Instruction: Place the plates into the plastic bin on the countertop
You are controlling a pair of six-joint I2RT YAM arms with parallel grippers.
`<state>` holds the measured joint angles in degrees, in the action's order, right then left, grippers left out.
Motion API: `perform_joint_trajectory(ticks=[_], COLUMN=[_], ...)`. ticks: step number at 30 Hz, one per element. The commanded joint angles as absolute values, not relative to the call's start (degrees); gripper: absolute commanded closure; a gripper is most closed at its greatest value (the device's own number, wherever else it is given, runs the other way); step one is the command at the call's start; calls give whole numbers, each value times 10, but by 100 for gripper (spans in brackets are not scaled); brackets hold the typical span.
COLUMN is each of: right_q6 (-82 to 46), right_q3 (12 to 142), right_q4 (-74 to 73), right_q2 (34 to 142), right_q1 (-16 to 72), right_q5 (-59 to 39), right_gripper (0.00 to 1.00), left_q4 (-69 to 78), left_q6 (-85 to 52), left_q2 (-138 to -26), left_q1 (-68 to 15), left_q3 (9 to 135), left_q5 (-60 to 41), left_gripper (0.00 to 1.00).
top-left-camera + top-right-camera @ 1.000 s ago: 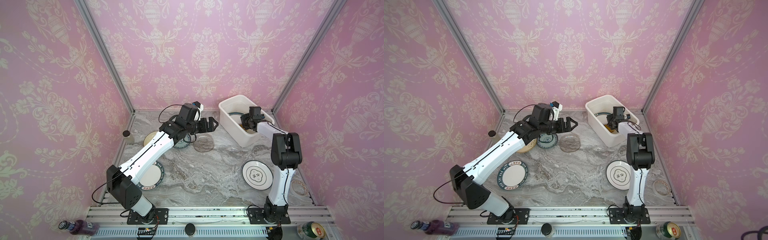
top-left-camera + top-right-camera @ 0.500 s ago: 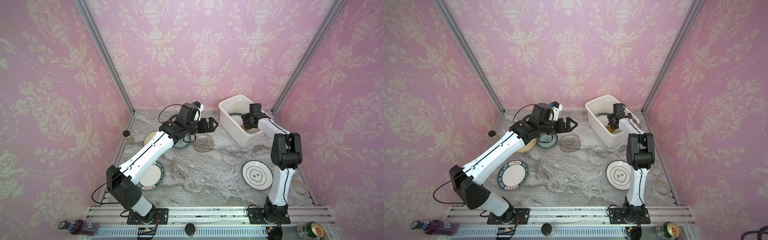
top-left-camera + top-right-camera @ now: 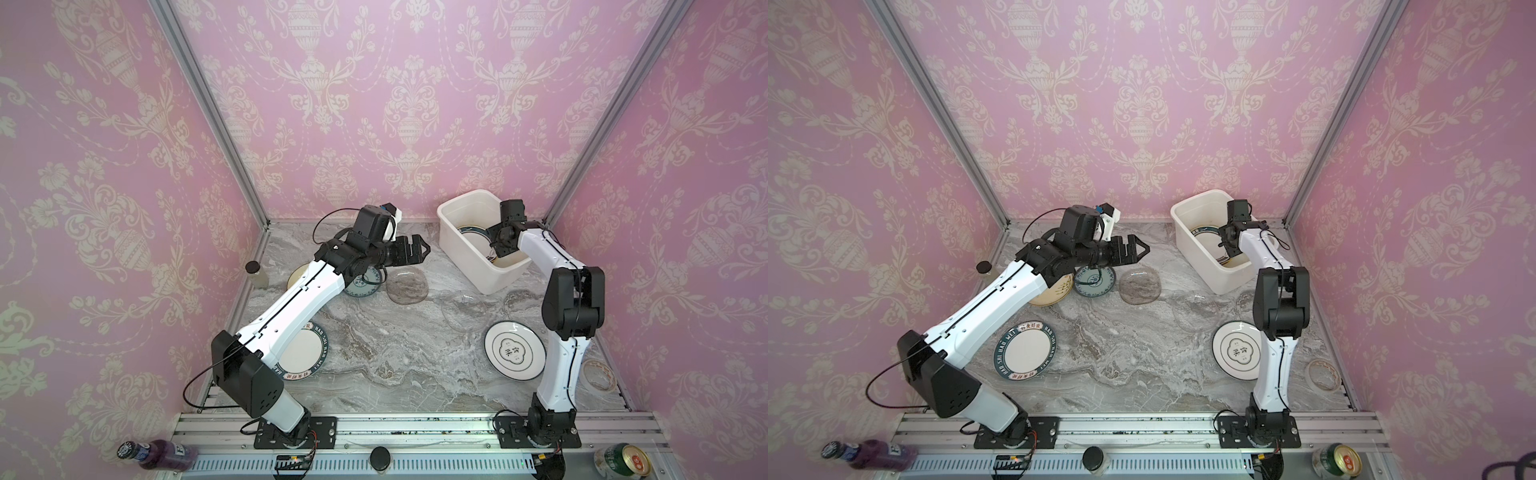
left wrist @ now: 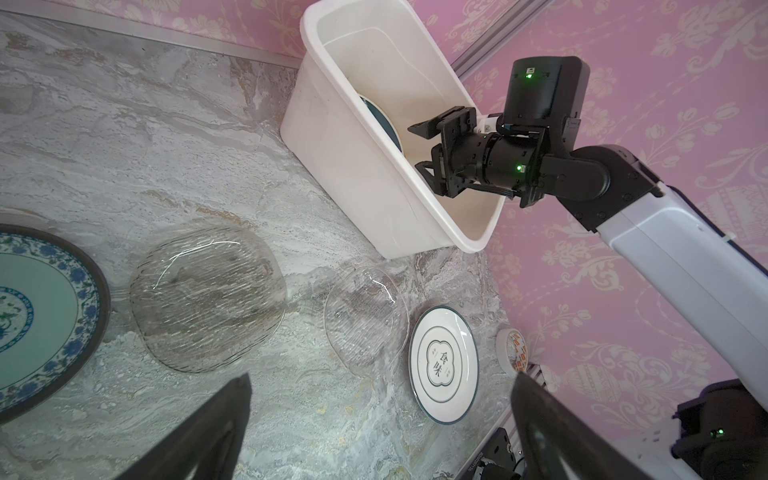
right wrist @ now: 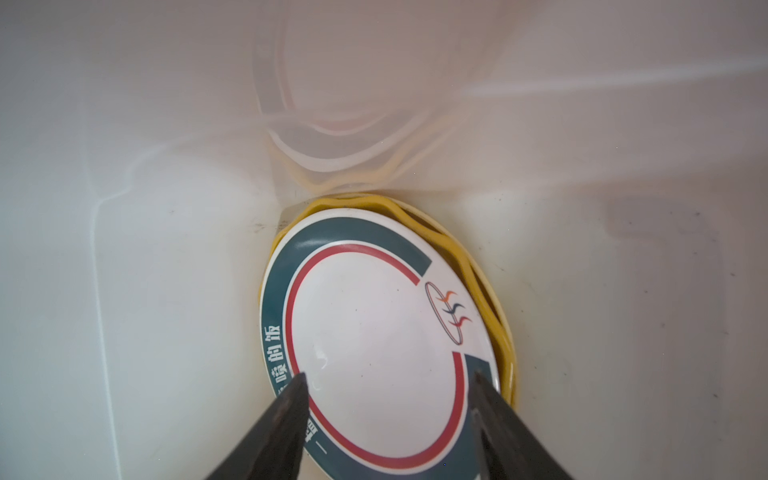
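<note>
The white plastic bin [image 3: 461, 253] stands at the back right of the countertop [image 3: 395, 357]. My right gripper [image 5: 390, 375] is inside it, open, just above a white plate with a teal and red ring [image 5: 374, 311]. That plate lies on a yellow scalloped plate [image 5: 469, 266]. My left gripper [image 3: 422, 248] hangs open and empty above a smoky glass plate [image 3: 407, 284]. Also on the countertop are a teal floral plate [image 3: 365, 286], a clear glass plate [image 3: 465, 311], a pale yellow plate [image 3: 1054, 291], a lettered-rim plate [image 3: 305, 353] and a white plate with characters [image 3: 514, 350].
A tape roll [image 3: 598, 374] lies at the right front edge. A small jar [image 3: 255, 272] stands by the left wall. On the ribbed rail [image 3: 415, 428] side lie a purple bottle [image 3: 160, 454] and a can [image 3: 623, 459]. Pink walls close three sides.
The right gripper's jaws have spread wider over the plate in the bin and its wrist has drawn back a little. The left arm has shifted slightly to the left.
</note>
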<state>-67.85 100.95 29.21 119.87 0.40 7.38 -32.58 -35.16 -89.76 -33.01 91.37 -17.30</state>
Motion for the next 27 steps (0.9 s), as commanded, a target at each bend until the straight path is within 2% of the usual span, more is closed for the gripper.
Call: perform_joint_trajectory(ticks=[1,5,10,14,21,27], right_q6=[-652,-619,-545,-486,-369,-330], right_q3=[1024,1012,950,898,837,762], right_q4=[318,303,246,245,392,509], right_q2=[1214,1189,1108,1026,872,745], right_q1=[-5,-5,2,16,30,-4], right_q5=[98,85,60,55,86,61], right_gripper=[38,38,39,43,43,41], left_q4=[-344,-347,-371,-396,-411,-450], left_q6=[-330,-327,-347,-365,-412,-481], left_q2=[-890,-883,-873,-875,-860,-880], left_q1=[-322,-320,-320,-321,-364,-426], left_q3=[933,933,937,946,945,950], left_q5=[-163,-156,-148,-194,-183,-164], left_gripper=[1,1,1,4,7,7])
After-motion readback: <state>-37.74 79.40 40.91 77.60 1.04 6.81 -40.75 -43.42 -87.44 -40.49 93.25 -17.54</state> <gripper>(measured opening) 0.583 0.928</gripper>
